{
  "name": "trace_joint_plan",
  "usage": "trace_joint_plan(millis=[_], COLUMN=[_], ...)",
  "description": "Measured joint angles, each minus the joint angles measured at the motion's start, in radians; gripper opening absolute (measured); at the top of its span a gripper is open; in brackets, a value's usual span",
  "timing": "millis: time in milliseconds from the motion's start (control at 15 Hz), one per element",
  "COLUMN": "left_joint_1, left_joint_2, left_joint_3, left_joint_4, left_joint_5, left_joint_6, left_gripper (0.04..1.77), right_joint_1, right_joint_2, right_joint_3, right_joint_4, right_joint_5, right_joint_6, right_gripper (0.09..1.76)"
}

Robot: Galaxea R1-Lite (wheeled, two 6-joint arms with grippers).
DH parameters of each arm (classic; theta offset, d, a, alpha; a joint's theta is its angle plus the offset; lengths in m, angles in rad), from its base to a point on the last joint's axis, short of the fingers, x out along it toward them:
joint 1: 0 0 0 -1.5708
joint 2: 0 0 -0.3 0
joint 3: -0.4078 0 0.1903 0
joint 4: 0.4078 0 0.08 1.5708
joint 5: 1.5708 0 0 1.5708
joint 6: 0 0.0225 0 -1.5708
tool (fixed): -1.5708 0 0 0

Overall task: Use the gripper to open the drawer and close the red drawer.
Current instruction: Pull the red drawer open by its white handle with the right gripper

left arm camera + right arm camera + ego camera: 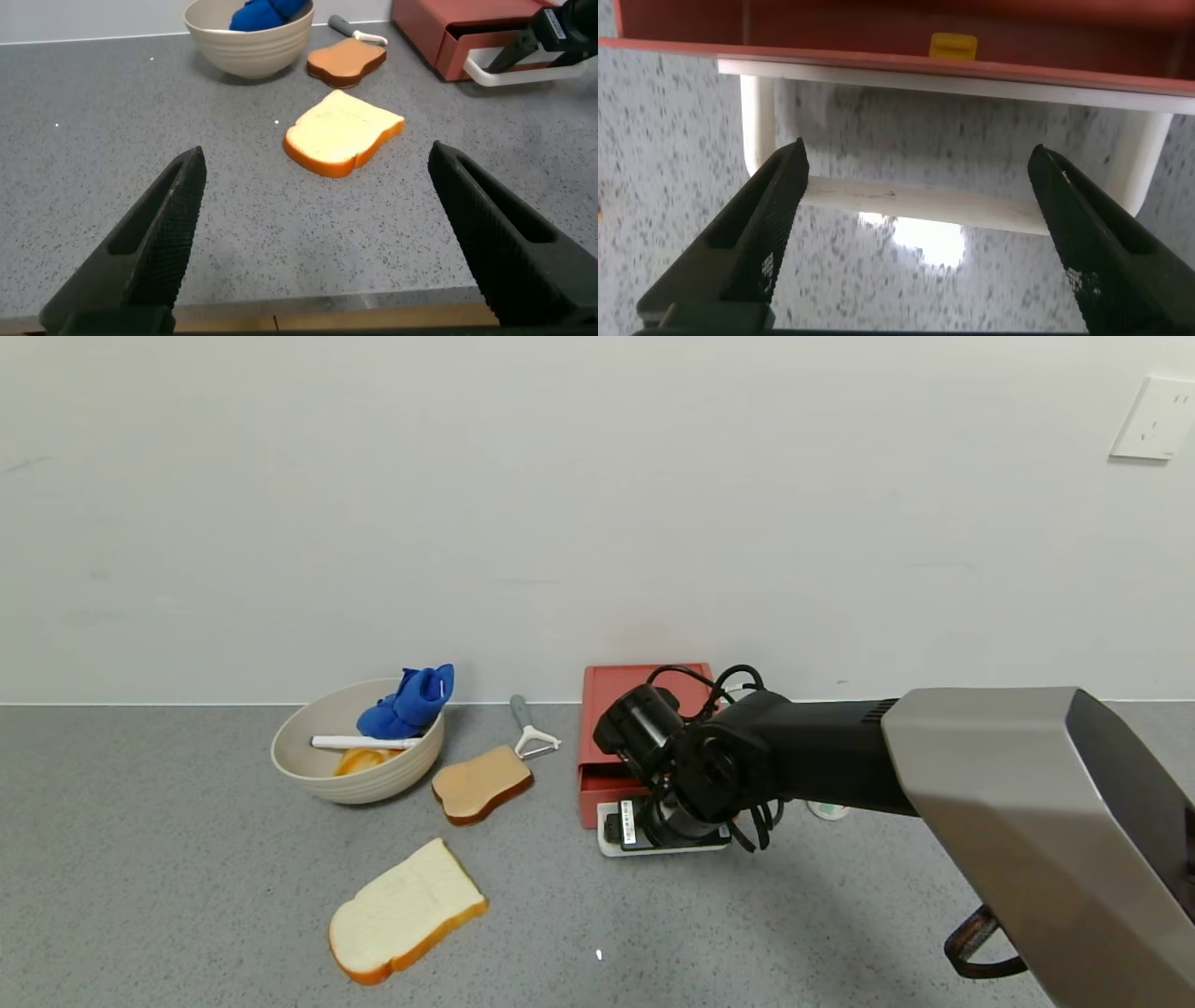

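The salmon-red drawer stands against the back wall, with its tray pulled out a little and its white loop handle towards me. My right gripper points down over the handle. In the right wrist view it is open, with both fingers inside the handle loop. A small yellow piece shows inside the tray. My left gripper is open and empty, above the table's front edge. From there the drawer and the right gripper show far off.
Left of the drawer are a beige bowl holding a blue cloth, a peeler, a brown toast slice and a white bread slice. A small white-green object lies behind the right arm.
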Motion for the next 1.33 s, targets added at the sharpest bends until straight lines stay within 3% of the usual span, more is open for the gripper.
trace_joint_plan(millis=[333,867,1333], left_joint_1=[0.0,0.0,0.0], left_joint_2=[0.0,0.0,0.0], left_joint_3=[0.0,0.0,0.0], left_joint_4=[0.0,0.0,0.0], left_joint_5=[0.0,0.0,0.0], left_joint_6=[0.0,0.0,0.0], left_gripper=[1.72,1.72,1.72], right_joint_1=[0.029,0.08,0.105], right_joint_2=[-0.019,-0.084,-0.115], right_joint_3=[0.02,0.142,0.194], right_joint_4=[0.062,0.069,0.07], right_joint_5=[0.003,0.005,0.063], right_joint_6=[0.037,0.08,0.14], right_gripper=[1.71,1.71,1.71])
